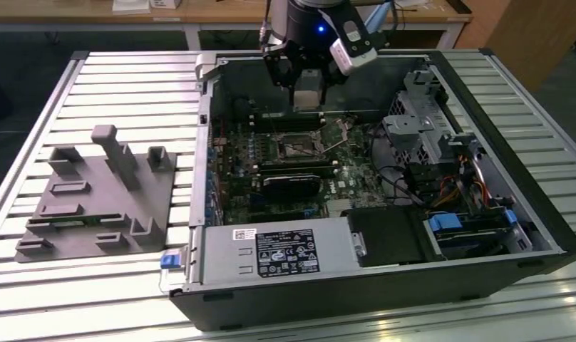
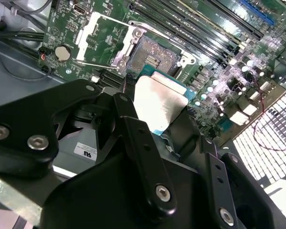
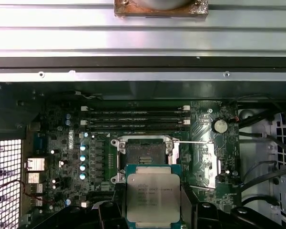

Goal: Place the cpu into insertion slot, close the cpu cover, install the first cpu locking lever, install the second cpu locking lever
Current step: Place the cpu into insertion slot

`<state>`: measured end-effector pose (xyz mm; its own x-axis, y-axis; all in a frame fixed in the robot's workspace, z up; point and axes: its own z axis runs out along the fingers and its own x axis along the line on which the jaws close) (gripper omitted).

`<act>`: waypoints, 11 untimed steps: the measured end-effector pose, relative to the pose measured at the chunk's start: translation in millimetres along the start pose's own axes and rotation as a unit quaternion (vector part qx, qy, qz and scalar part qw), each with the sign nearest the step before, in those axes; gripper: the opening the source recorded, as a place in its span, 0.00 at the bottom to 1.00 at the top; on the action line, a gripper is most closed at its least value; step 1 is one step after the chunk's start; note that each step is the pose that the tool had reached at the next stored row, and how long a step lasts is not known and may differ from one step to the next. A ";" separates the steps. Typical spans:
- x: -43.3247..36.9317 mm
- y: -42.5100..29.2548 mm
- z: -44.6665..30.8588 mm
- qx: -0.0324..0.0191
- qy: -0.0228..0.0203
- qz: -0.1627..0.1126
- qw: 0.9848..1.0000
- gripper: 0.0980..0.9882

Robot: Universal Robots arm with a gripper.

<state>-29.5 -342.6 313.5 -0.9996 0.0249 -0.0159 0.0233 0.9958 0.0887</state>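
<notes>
My gripper (image 1: 309, 100) hangs inside the open computer case, shut on the cpu (image 1: 309, 89), a flat square chip with a silver-grey top. Both wrist views show the cpu (image 3: 153, 195) (image 2: 159, 100) clamped between black fingers (image 2: 133, 124), in the air above the green board and just beside the insertion slot (image 3: 144, 155) (image 2: 155, 55) (image 1: 296, 146). The slot's dark centre is bare. The cpu cover (image 3: 203, 160) (image 2: 102, 36) is flipped open and lies to one side of the slot. A thin locking lever (image 3: 190, 142) sticks out from the slot's edge.
Long black memory slots (image 3: 133, 117) run beside the slot. In the exterior view a black card (image 1: 293, 178) lies nearer than the slot, with a power supply (image 1: 269, 249) at the case's front and a drive cage (image 1: 421, 135) on the right. A grey fixture with posts (image 1: 98, 192) stands on the left.
</notes>
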 end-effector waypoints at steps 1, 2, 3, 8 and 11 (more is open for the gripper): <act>0.1 -0.1 1.0 0.000 0.000 0.000 1.000 0.50; 0.1 -0.2 2.0 0.000 -0.001 0.000 1.000 0.50; 0.1 -0.2 3.0 0.000 -0.001 0.000 1.000 0.50; 0.3 -0.7 7.7 0.000 -0.002 0.000 1.000 0.50; 0.4 -0.9 10.0 0.000 -0.002 0.000 1.000 0.50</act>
<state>-29.7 -342.6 303.5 -0.9995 0.0248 -0.0202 0.0229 0.9958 0.0889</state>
